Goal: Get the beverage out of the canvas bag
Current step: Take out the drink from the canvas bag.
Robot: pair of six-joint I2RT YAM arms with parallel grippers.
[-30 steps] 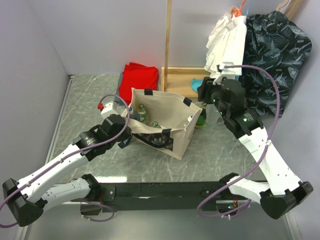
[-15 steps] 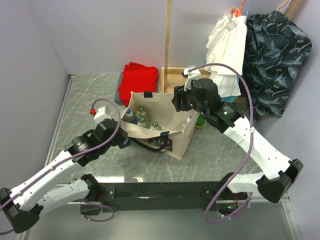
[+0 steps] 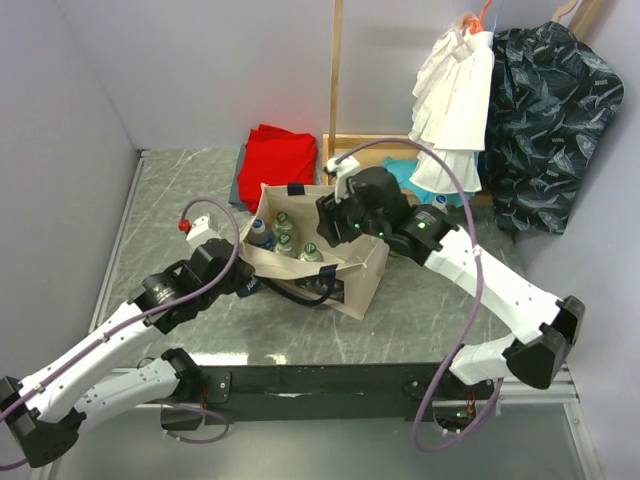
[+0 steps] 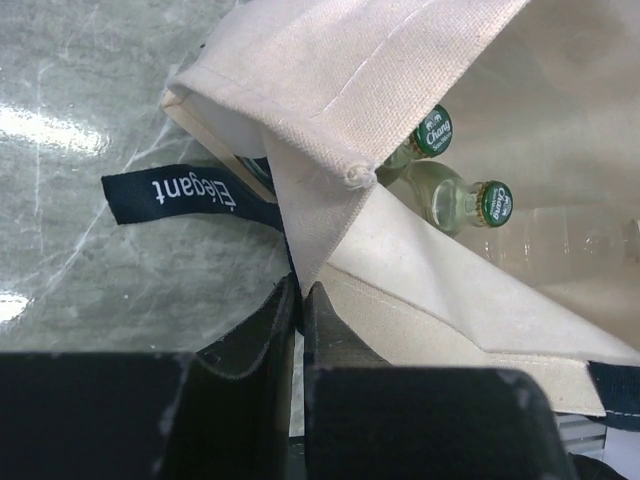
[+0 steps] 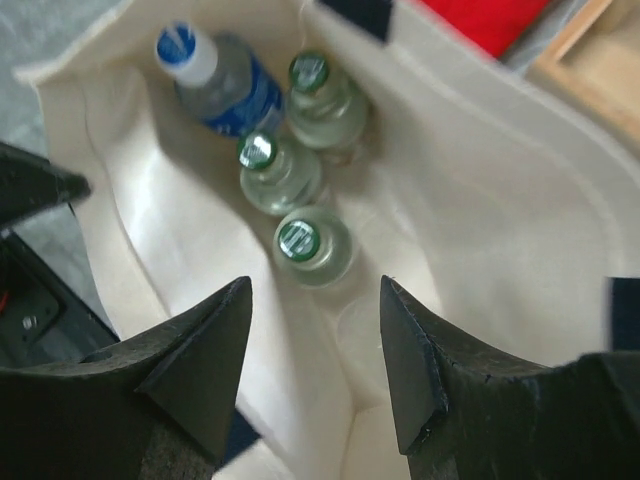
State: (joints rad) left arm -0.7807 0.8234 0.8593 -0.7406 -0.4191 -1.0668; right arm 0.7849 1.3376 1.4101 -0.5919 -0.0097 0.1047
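Note:
The beige canvas bag (image 3: 352,282) stands upright mid-table with its mouth open. Inside are a blue-capped water bottle (image 5: 217,82) and three green-capped glass bottles (image 5: 311,244), also seen from above (image 3: 286,227). My left gripper (image 3: 248,266) is shut on the bag's near-left rim corner (image 4: 330,180) and holds it pulled outward; in the left wrist view the fingertips (image 4: 298,292) pinch the fabric. My right gripper (image 3: 335,228) hovers over the bag's mouth, open and empty (image 5: 315,300), with the nearest green-capped bottle just ahead of the fingertips.
A red folded cloth (image 3: 280,155) lies behind the bag. A wooden stand (image 3: 336,90) rises at the back, with white (image 3: 455,100) and dark patterned (image 3: 545,110) garments hanging to the right. A wall runs along the left side.
My right arm has swung left from beside the bag to above its open mouth. My left gripper has barely moved and still holds the near-left rim.

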